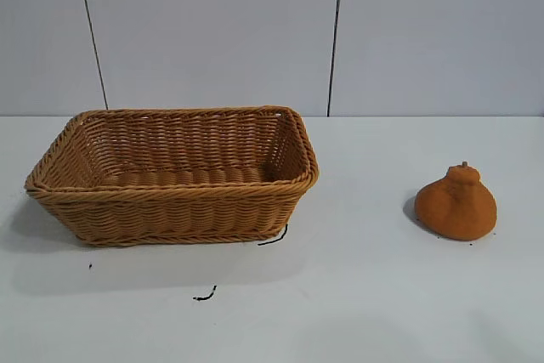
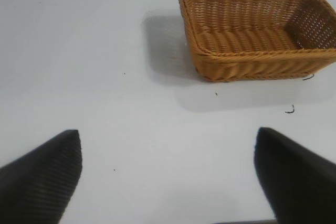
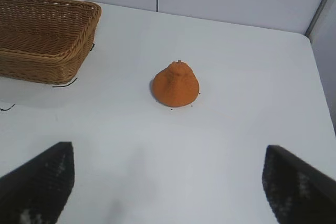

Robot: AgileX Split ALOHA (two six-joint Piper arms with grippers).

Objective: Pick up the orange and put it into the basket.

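The orange (image 1: 456,203) sits on the white table at the right, knob and stem up; it also shows in the right wrist view (image 3: 176,84). The wicker basket (image 1: 174,197) stands at the left, with nothing inside that I can see; it shows in the left wrist view (image 2: 252,64) and partly in the right wrist view (image 3: 42,61). Neither arm shows in the exterior view. My right gripper (image 3: 169,153) is open and empty, well short of the orange. My left gripper (image 2: 169,136) is open and empty, away from the basket.
Small black marks lie on the table in front of the basket (image 1: 204,296) and at its front corner (image 1: 274,238). A grey panelled wall stands behind the table. The table's far corner and edge show in the right wrist view (image 3: 310,40).
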